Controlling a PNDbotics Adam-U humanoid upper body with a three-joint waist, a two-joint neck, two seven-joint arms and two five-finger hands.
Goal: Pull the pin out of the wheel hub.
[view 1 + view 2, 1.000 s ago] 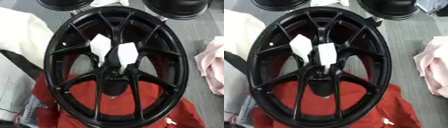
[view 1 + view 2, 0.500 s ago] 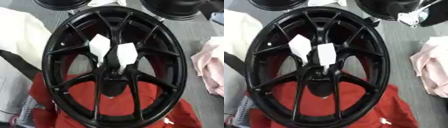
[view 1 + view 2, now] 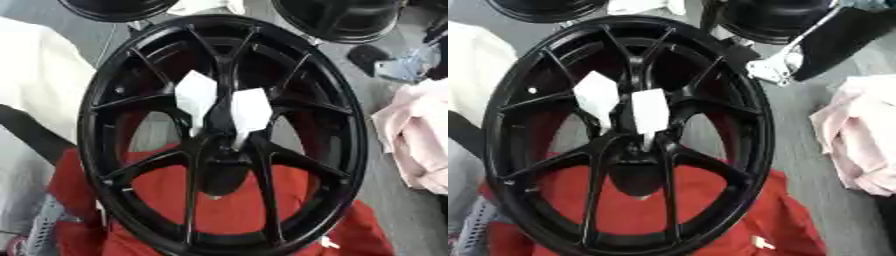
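Black wheel hub (image 3: 219,135) unmoved, right hand (image 3: 776,67) newly entering upper right

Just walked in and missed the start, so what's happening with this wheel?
A black wheel hub stands on a red cloth, with two white blocks on stems sticking up at its centre. Nothing is touching it yet. A black and silver robot arm is reaching in from the upper right; its hand can't be made out. The left robot hand isn't in view.

hub centre: two white blocks on stems stick up from it
spokes (image 3: 149,165): gaps between are open
right side: pink cloth (image 3: 420,135) close by
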